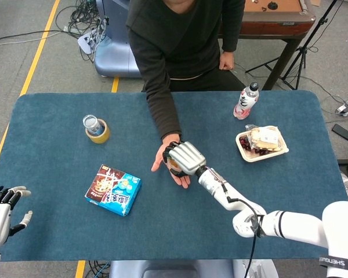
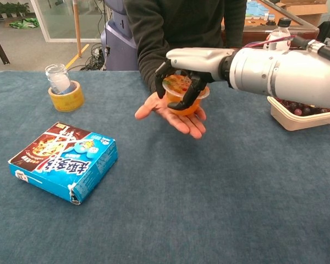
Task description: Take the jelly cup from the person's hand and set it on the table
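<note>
An orange jelly cup (image 2: 182, 94) with a printed lid sits on the person's upturned palm (image 2: 173, 116) above the table's middle. My right hand (image 2: 188, 71) comes over it from the right, and its black fingers (image 2: 182, 102) curl around the cup's rim and sides. In the head view the right hand (image 1: 184, 158) covers nearly all of the cup, still over the person's palm (image 1: 169, 168). My left hand (image 1: 0, 211) hovers at the near left edge with fingers apart and nothing in it.
A blue and brown snack box (image 1: 113, 189) lies left of the palm. A jar on a tape roll (image 1: 96, 130) stands at the far left. A food tray (image 1: 262, 143) and a bottle (image 1: 246, 101) sit to the right. The person sits across the blue table (image 1: 58, 162).
</note>
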